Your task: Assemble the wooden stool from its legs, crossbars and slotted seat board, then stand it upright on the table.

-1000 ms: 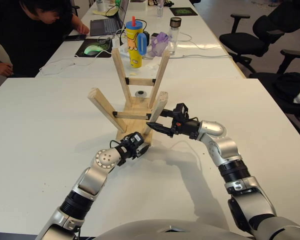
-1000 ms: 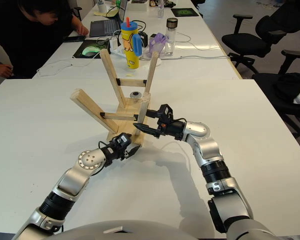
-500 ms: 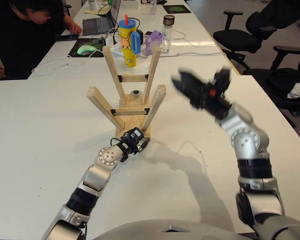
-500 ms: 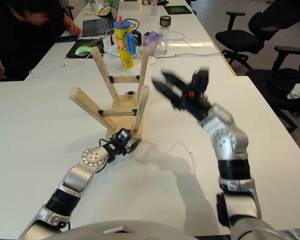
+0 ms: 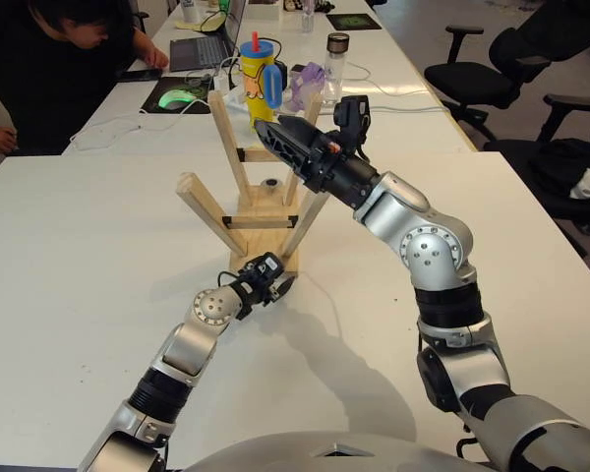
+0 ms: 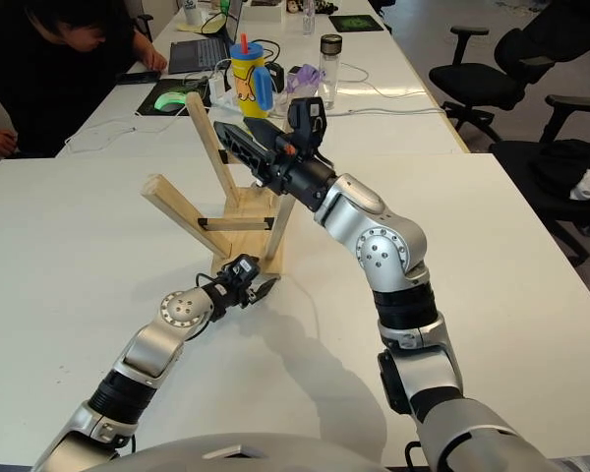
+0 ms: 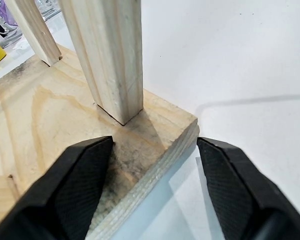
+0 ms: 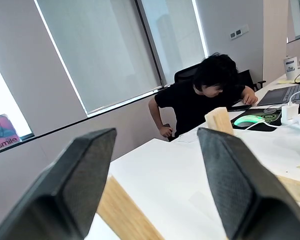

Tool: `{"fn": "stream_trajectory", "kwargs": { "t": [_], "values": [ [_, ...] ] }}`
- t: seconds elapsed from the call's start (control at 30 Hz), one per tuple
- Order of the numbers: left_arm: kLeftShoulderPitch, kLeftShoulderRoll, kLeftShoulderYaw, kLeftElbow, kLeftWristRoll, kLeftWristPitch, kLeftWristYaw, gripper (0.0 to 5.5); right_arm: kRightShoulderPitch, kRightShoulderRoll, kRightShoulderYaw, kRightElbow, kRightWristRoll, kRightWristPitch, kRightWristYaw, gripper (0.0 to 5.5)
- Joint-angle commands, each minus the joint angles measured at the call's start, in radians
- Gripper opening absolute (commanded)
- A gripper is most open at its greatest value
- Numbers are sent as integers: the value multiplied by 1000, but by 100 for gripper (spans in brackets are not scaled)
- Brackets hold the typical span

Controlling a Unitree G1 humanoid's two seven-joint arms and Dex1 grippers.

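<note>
wooden stool (image 5: 259,222) stands inverted near the tabletop's (image 5: 79,275) middle; left gripper (image 7: 154,145) and right gripper (image 8: 156,132) gape open, so next: grasp, flip.

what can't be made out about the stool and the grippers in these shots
Far right leg: in the head views the right gripper covers its middle.
Seat board: its lower face is hidden against the table.
Left gripper: the left wrist view leaves unclear whether its fingers touch the board's corner.
Small dark round thing behind the seat board: too small to identify.
</note>
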Motion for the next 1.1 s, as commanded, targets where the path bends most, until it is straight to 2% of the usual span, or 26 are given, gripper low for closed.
{"fn": "stream_trajectory", "kwargs": {
  "t": [0.03,0.13,0.23,0.27,0.33,0.4,0.43,0.53,0.7,0.8,0.93,1.1],
  "values": [
    [93,30,-17,110,9,95,-24,313,59,39,-104,7,53,2,-21,300],
    [87,30,-21,126,12,83,-29,313,-82,62,-313,4,257,-66,-18,300],
    [76,34,-29,139,17,70,-42,313,-101,7,-419,95,262,-99,-2,300],
    [73,38,-33,141,18,67,-51,313,-80,-31,-397,136,193,-105,29,300],
    [77,49,-43,135,11,57,-78,313,-30,-130,-217,262,-62,-127,98,300],
    [80,67,-60,126,6,57,-117,313,1,-155,-59,398,-257,-221,215,300],
    [76,76,-68,129,6,57,-136,313,6,-146,-20,454,-317,-282,263,300],
    [71,109,-73,132,1,55,-182,313,-7,-99,21,594,-399,-402,382,300],
    [64,186,-101,158,-6,57,-300,313,-40,-38,-32,717,-428,-556,483,300],
    [57,230,-111,181,-2,48,-346,313,-13,-11,-45,647,-379,-556,594,300],
    [22,271,-109,233,-2,8,-399,313,93,-27,47,462,-336,-426,754,300],
    [-42,306,-109,298,6,-54,-468,313,207,-40,150,301,-362,-338,753,300]
  ]
}}
